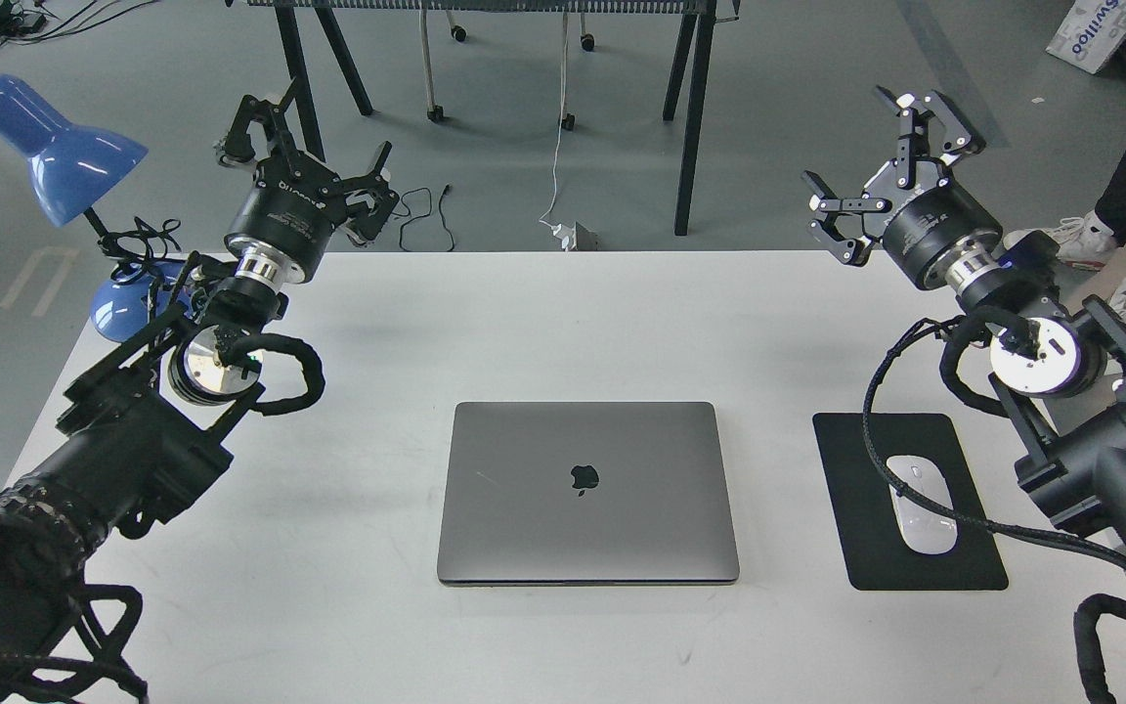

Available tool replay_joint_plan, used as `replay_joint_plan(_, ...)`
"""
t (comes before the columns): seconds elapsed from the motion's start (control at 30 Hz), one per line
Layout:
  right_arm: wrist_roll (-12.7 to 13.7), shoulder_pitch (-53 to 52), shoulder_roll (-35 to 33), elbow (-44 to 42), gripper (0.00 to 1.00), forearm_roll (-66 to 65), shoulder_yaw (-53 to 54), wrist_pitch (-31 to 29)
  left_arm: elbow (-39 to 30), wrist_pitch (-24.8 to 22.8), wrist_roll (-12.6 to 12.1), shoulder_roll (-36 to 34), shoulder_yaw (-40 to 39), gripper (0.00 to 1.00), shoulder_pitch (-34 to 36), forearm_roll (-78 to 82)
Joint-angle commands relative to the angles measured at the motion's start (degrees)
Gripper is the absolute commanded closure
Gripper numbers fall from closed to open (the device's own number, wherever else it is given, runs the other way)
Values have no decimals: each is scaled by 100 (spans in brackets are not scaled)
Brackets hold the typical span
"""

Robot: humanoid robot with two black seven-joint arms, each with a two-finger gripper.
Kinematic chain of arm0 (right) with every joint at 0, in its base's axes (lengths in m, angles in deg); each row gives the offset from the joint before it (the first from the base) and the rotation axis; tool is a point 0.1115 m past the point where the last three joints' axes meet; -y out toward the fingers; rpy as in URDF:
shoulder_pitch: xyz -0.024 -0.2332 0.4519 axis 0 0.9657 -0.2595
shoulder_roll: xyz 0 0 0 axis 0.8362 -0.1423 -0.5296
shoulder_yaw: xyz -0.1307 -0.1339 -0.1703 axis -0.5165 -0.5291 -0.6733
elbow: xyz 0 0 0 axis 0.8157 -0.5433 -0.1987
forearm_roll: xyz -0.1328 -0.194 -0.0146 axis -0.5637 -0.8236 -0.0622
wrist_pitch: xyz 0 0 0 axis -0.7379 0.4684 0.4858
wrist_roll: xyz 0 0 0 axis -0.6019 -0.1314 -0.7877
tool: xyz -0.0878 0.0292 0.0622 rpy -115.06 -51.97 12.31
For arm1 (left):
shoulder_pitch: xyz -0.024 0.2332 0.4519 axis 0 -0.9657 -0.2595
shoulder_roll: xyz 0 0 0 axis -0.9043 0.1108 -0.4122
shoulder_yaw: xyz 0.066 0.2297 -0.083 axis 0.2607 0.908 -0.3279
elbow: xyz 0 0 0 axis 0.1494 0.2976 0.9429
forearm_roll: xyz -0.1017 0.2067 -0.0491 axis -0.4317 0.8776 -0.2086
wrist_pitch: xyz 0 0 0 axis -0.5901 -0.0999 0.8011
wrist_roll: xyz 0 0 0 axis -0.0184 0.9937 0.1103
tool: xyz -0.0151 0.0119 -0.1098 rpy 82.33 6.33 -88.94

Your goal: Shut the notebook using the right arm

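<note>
The notebook lies shut on the counter, so the right claw, fingers spread and empty, need only stay clear.

Illumination is even and bright, diffuse, from overhead; no hard-edged shadows anywhere. The white table reads slightly grey, not overexposed. Soft, faint shadow patches lie on it below the spread fingers of the left gripper and inboard of the right gripper. The notebook lid shows a mild, uniform sheen and a thin dark shadow line along its near edge. Small specular highlights mark the blue lamp shade. The right wrist disc glares white. Focus is sharp across the frame; near arm sections at the lower corners are slightly soft.
</note>
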Motion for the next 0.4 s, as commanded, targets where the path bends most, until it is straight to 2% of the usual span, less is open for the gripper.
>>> replay_joint_plan(0.0,-52,24,5,-410,0,1244,69,-236,0,1,2,0,1,0,6,-9)
replay_joint_plan(0.37,-88,85,5,-544,0,1352,25,-360,0,1,2,0,1,0,6,-9)
